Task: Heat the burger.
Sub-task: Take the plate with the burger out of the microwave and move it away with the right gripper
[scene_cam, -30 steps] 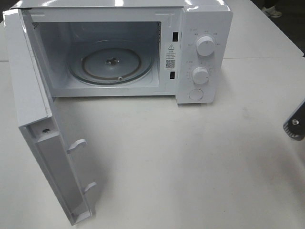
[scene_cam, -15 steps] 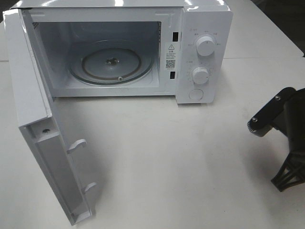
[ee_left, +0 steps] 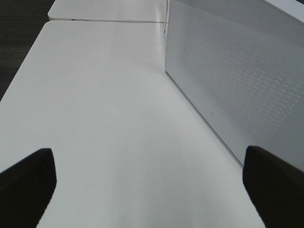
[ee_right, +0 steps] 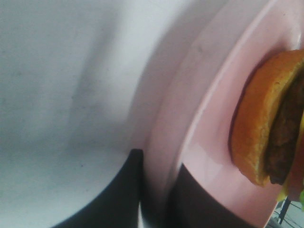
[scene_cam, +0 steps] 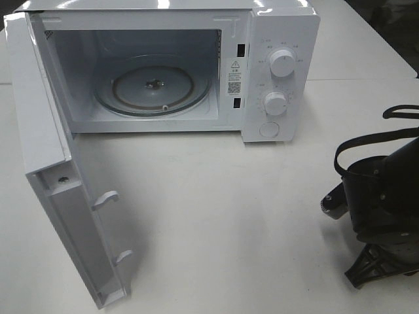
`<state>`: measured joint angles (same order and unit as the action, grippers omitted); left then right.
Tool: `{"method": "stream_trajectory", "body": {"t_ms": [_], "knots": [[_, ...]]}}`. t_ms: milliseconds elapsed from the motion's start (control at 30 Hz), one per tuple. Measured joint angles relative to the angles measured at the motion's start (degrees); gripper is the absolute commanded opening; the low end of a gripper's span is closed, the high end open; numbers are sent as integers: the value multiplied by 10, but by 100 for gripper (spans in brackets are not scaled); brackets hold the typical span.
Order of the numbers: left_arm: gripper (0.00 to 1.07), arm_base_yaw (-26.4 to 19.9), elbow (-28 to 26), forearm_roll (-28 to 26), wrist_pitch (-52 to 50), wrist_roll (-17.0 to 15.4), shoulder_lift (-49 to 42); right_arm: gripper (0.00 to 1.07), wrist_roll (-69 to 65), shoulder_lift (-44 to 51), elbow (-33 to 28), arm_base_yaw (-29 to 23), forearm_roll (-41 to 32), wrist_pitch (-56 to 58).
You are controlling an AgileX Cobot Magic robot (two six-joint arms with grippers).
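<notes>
Set-down step is what you're in: the right end effector (ee_right: 154, 190) is pinched nearly closed on the rim of the pink plate (ee_right: 190, 118), one finger each side of the edge. The burger (ee_right: 270, 123) sits on that plate, visible only in the right wrist view; the overhead view doesn't show it, since the right arm (scene_cam: 383, 209) blocks that corner at the right edge of the worktop (scene_cam: 249, 216).

Microwave (scene_cam: 275, 72) is ready: door (scene_cam: 59, 196) swung wide to the left, glass turntable (scene_cam: 154, 85) bare, nothing in the cavity.

Left end effector (ee_left: 147, 185) is spread fully wide, holding nothing, parked over bare worktop alongside the microwave's perforated outer wall.

Next move, as I read it: you need to let go of the plate on the worktop, then bring it across to the cavity opening, keep it level so the burger doesn't slide, clear the lower door-frame lip, then set it centred on the turntable. Rim grip is thin, so go slow. Once the plate is inside, the door needs shutting and a knob (scene_cam: 283, 62) turning.
</notes>
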<state>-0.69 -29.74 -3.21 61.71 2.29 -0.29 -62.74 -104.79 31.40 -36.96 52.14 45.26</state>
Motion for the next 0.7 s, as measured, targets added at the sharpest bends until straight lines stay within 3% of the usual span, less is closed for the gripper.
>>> {"method": "stream_trajectory", "body": {"t_ms": [167, 333, 367, 400, 433, 533, 700], "knots": [[100, 0, 0, 0, 0, 0, 0, 7, -37, -25, 1, 14, 19, -2], [100, 0, 0, 0, 0, 0, 0, 21, -45, -27, 5, 14, 30, 5], [100, 0, 0, 0, 0, 0, 0, 30, -46, -27, 5, 14, 36, 13], [100, 0, 0, 0, 0, 0, 0, 30, -46, -27, 5, 14, 36, 13], [100, 0, 0, 0, 0, 0, 0, 40, -46, -27, 5, 14, 35, 17], [100, 0, 0, 0, 0, 0, 0, 49, -36, -25, 5, 14, 25, 18], [100, 0, 0, 0, 0, 0, 0, 54, -9, 8, 5, 14, -4, 6]]}}
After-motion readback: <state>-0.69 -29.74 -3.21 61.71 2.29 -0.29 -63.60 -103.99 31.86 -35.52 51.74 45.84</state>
